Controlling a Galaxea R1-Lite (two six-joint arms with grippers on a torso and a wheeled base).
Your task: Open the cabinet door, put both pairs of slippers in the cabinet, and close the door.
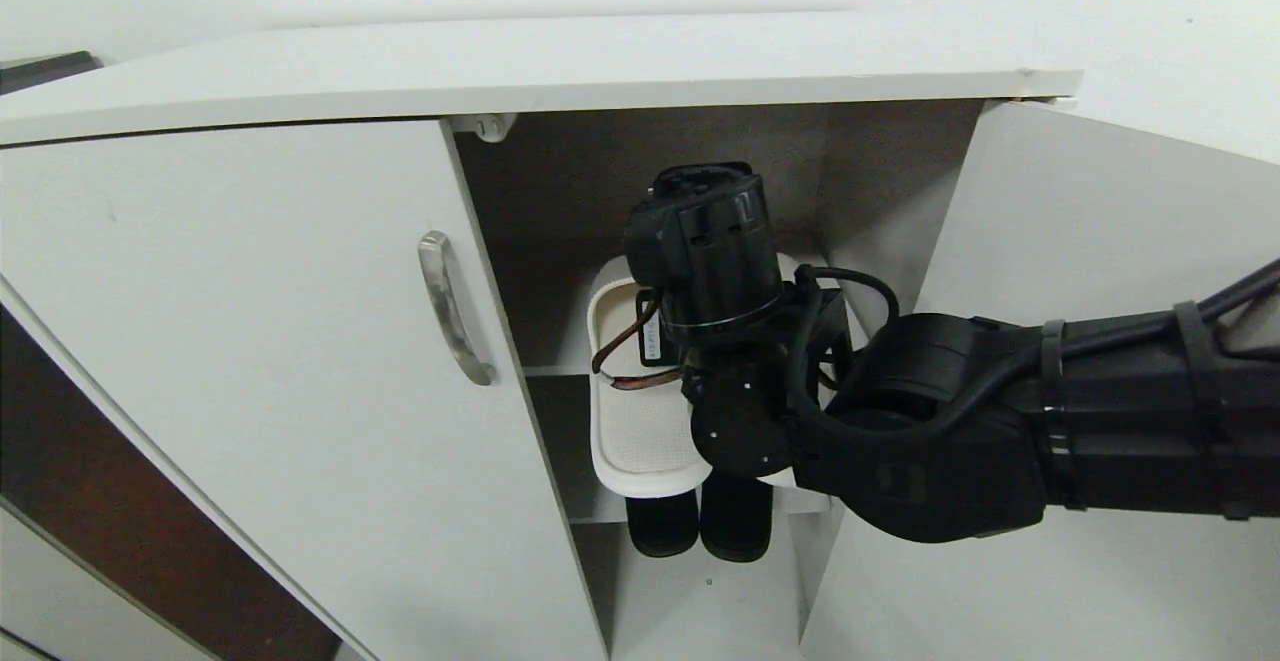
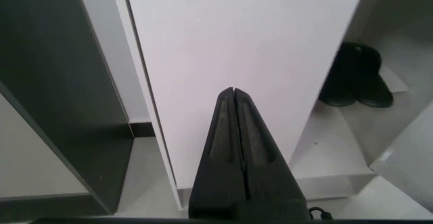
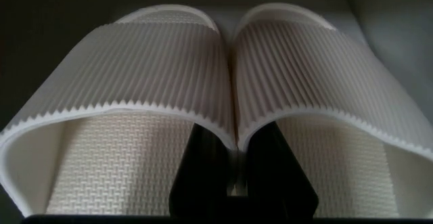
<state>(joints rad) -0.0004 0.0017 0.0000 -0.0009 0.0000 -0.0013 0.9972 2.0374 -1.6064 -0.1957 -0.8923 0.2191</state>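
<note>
Our right pincer [image 3: 235, 166] grips the 2 white slippers [image 1: 640, 431] (frame centre, inside the cabinet [image 1: 500, 71]); if we release too shallow, they could slide out. Left pincer [image 2: 233, 101] is closed on nothing.

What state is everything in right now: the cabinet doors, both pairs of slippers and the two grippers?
left cabinet door: shut.
right cabinet door: open wide.
white slippers: inside the cabinet, held side by side at their inner strap edges, above the black pair.
black slippers: on a shelf inside, side by side, not held.
right gripper: shut on the white slippers.
left gripper: shut, empty, in front of the shut door.
</note>
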